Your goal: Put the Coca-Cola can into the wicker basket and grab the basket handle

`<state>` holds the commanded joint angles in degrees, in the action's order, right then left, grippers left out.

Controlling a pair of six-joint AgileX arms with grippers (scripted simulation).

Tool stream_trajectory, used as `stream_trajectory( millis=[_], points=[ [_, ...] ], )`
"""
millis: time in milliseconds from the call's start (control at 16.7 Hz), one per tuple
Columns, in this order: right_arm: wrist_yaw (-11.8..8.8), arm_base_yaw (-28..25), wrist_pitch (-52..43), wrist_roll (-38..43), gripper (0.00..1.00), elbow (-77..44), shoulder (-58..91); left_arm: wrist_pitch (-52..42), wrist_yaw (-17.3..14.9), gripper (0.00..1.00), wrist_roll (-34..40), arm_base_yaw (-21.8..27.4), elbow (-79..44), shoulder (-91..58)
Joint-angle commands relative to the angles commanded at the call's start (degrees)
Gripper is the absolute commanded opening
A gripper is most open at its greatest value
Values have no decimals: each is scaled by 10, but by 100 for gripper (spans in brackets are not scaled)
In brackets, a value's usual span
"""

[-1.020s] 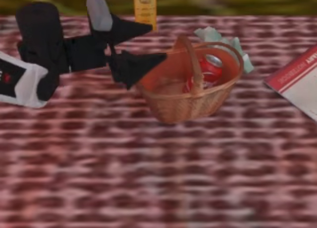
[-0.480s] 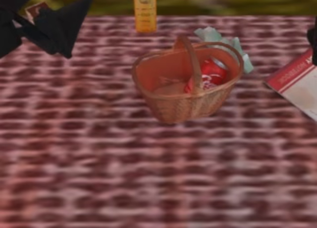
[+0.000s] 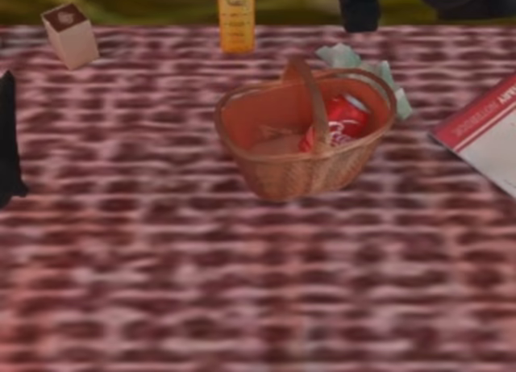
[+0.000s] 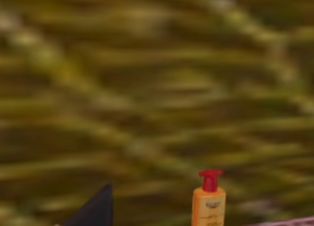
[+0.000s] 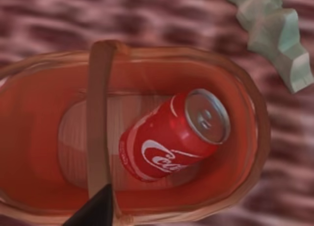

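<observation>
A Coca-Cola can [image 3: 345,120] lies on its side inside the wicker basket [image 3: 302,172], in the right half of the reddish interior, silver top tilted toward the far right rim. The basket sits on a red-and-white patterned table [image 3: 242,291], slightly right of centre and toward the far edge. The basket handle [image 3: 313,106] arches across the middle, passing just left of the can.

The right gripper [image 3: 360,13] shows only as a dark shape cut off at the top edge of the overhead view, beyond the basket and apart from it. Its wrist camera looks down into the basket at the can [image 5: 174,136] and handle [image 5: 99,113]; only one dark fingertip [image 5: 95,211] shows, so I cannot tell how wide it is.

The left gripper [image 3: 6,138] is a dark sliver at the table's left edge, well apart from the basket, its opening likewise unreadable.

An orange bottle [image 3: 235,17] stands behind the basket, with a pale green crumpled object [image 3: 379,73] just beside the basket's far right.
</observation>
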<state>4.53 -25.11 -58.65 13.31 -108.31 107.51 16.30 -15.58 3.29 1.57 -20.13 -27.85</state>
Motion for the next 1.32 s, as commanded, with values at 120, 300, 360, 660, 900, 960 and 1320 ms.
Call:
stream_trajectory(
  millis=[120,300,360,660,900,960,1320],
  points=[
    [4,-21,-49,13,100,-98,94,-43,47,100,-9,-9,54,86],
    [8,-47,-109,29,100,-219,211,-101,103,100,-21,-19,126,189],
    [9,-54,-126,33,100,-250,242,-118,118,100,-24,-21,146,215],
    [12,-71,-166,45,100,-329,321,-163,156,100,-33,-27,201,279],
    [12,-71,-166,45,100,-329,321,-163,156,100,-33,-27,201,279],
    [11,-68,-165,44,100,-327,321,-163,156,100,-33,-27,201,279],
    [11,-69,-126,43,100,-294,326,-163,156,100,-33,-27,201,279]
  ],
)
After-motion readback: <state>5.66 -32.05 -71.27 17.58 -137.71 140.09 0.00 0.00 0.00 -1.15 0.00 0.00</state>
